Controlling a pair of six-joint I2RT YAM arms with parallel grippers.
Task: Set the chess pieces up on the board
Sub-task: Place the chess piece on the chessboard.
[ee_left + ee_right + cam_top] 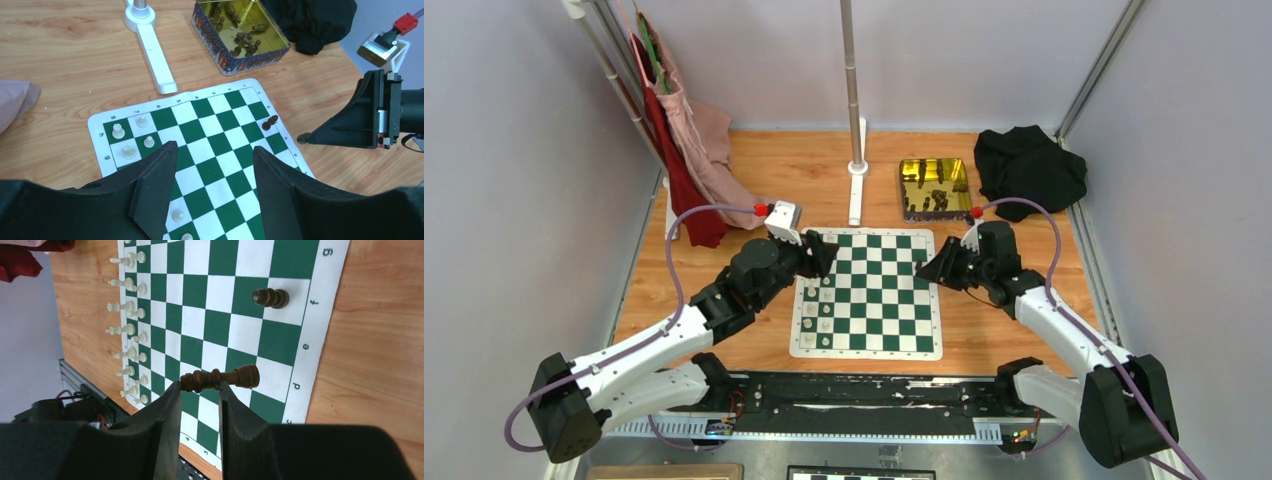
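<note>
Right jaws: clenched on a dark brown piece (220,379), which is held sideways over the board (215,325) near the d and e edge markings. A second dark piece (270,297) sits on a square by the f marking.

Left jaws: released, nothing between them, above the board's side with the cream pieces (125,330).

Gold tin (240,35) on the desk (75,60) holds more dark pieces.

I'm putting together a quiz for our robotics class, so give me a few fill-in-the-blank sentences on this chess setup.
1. The right gripper is ___ on a dark piece.
2. The left gripper is ___ and empty.
3. Exactly ___ other dark piece stands on the board.
4. The gold tin holds only ___ pieces, no white ones.
Missing words: shut, open, one, dark.
</note>
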